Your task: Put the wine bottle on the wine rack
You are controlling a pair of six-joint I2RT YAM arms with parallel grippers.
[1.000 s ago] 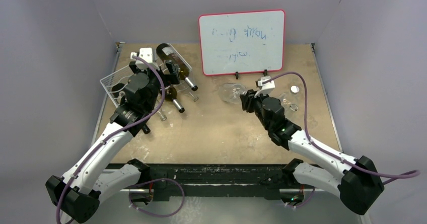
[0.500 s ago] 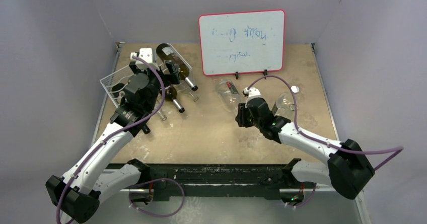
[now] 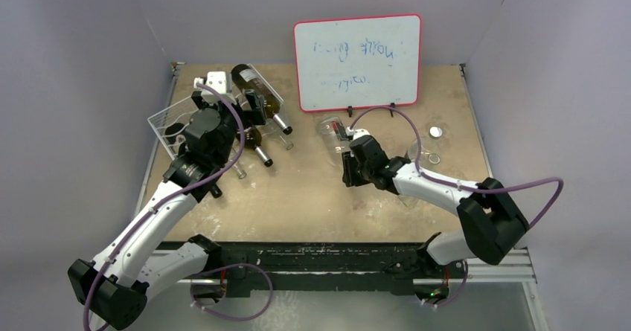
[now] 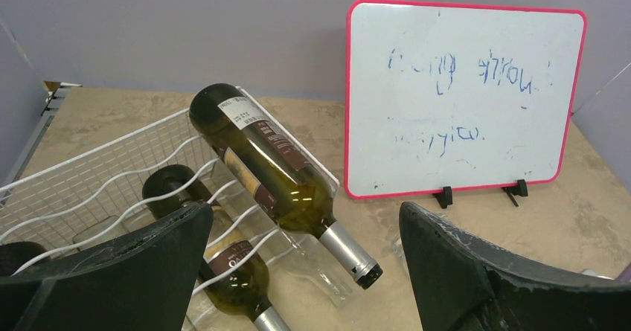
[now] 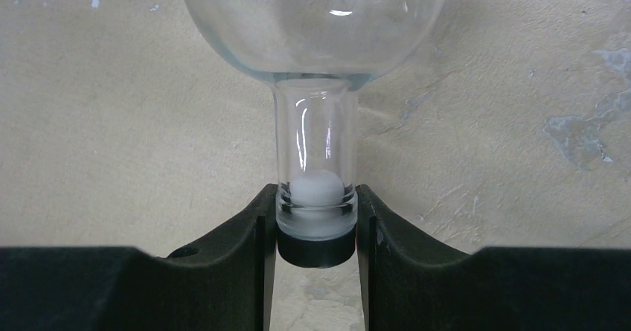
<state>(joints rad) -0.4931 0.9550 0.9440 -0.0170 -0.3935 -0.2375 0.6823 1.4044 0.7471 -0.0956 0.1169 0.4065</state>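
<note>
While swinging leftward over the table (image 3: pixel 312 197), right gripper (image 5: pixel 316 206): narrow, pinched on the capped neck of the clear wine bottle (image 5: pixel 312 18).
change: over the last second, swung left with the elbow folded in, nudging the load slightly rackward.
meaning: probably a carry under way, placing not yet done.
wine bottle: mid-table, well apart from the wine rack (image 4: pixel 97 171); lifted or dragged, cannot tell.
left gripper (image 4: pixel 305 219): spread wide, holding nothing, hovering by the rack.
wine rack: far left, already cradling three dark bottles (image 4: pixel 260 152).
whiteboard (image 3: pixel 357 62): upright at the back.
</note>
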